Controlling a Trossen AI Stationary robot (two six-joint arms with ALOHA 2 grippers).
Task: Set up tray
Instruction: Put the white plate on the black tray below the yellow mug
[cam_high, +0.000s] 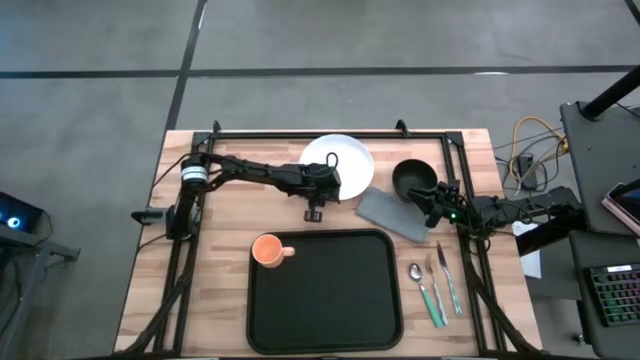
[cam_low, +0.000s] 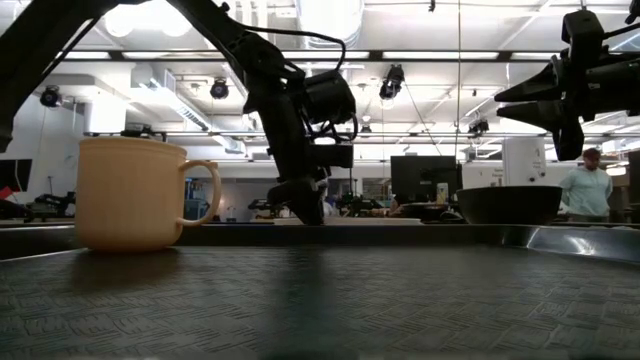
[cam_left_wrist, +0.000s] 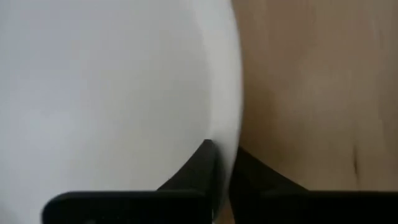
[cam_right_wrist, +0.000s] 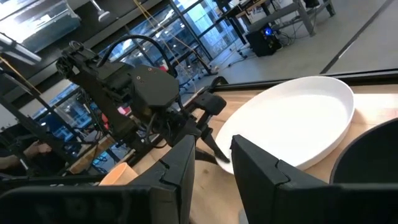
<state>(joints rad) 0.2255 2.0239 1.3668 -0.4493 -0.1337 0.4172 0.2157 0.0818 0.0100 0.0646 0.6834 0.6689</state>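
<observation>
Beyond the tray lying near with the cup on it, your left gripper pinches the white plate rim; judged next: lift it onto the tray. Your right gripper hovers mostly shut by the bowl

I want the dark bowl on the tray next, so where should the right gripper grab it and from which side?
Probably by the rim. The dark bowl sits upright and open-topped, so one finger can go inside and one outside. Come from above on its right edge, nearest the right gripper, clear of the grey napkin and white plate.
</observation>
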